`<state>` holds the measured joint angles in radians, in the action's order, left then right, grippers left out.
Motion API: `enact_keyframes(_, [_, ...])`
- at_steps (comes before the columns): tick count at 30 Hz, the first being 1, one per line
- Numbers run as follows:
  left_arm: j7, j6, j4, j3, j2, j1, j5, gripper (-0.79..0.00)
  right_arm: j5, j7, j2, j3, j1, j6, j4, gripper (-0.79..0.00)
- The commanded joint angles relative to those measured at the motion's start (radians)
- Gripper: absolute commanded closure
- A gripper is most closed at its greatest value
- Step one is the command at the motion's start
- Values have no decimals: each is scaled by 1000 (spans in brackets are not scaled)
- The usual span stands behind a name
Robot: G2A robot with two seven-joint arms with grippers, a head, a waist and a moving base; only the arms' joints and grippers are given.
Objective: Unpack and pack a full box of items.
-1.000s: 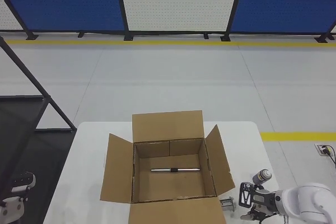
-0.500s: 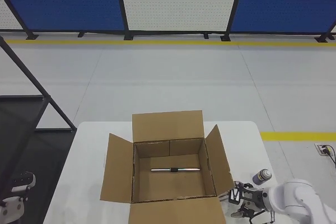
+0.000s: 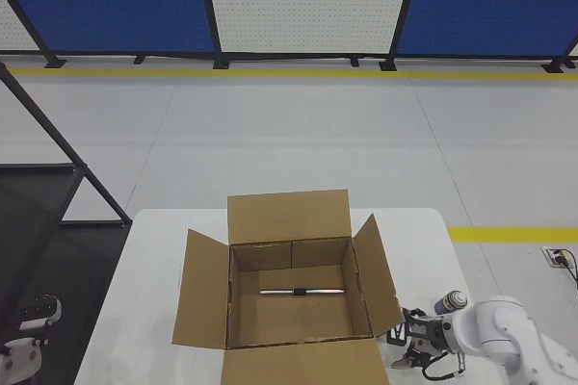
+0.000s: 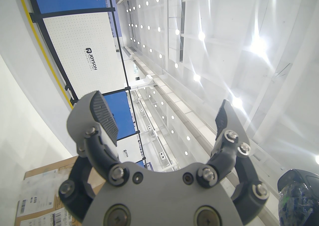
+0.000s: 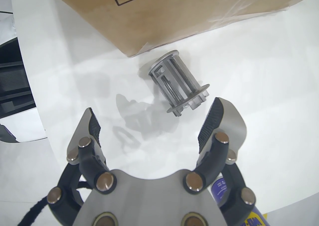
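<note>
The right gripper (image 5: 154,112) is held wide open and empty. A grey spool (image 5: 178,84) is seen lying just ahead of its fingertips, with the box (image 5: 174,0) close beyond. The left gripper (image 4: 162,108) is likewise spread, with nothing held.

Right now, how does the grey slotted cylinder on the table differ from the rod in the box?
Place: the grey slotted cylinder lies on the white table beside a corner of the box, near the open right end effector; the rod lies on the box floor.
Shape: the cylinder is short, wide and cage-like with flanged ends; the rod is long and thin.
Shared: both lie on their sides, ungripped.
</note>
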<state>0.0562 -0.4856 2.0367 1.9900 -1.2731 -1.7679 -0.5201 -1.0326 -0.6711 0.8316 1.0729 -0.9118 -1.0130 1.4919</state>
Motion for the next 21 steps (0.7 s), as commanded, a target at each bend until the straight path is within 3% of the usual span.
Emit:
enact_keyframes(1, [0, 0, 0, 0, 0, 0, 0, -785, -5, 1, 2, -15, 9, 1, -7, -785])
enact_keyframes(11, [0, 0, 0, 0, 0, 0, 0, -785, -26, 31, 15, -74, 56, 1, -61, -785])
enact_keyframes(12, [0, 0, 0, 0, 0, 0, 0, -785, -29, 34, 17, -79, 59, 1, -67, -727])
enact_keyframes(13, [0, 0, 0, 0, 0, 0, 0, -785, -32, 35, 18, -84, 63, 2, -73, -557])
enact_keyframes(14, [0, 0, 0, 0, 0, 0, 0, -785, -34, 38, 20, -89, 67, 3, -77, -443])
enact_keyframes(15, [0, 0, 0, 0, 0, 0, 0, -785, -36, 41, 21, -93, 71, 2, -83, -385])
enact_keyframes(17, [0, 0, 0, 0, 0, 0, 0, -785, -40, 46, 24, -100, 78, 2, -94, -376])
enact_keyframes(21, [0, 0, 0, 0, 0, 0, 0, -785, -42, 52, 28, -112, 92, 3, -116, -277])
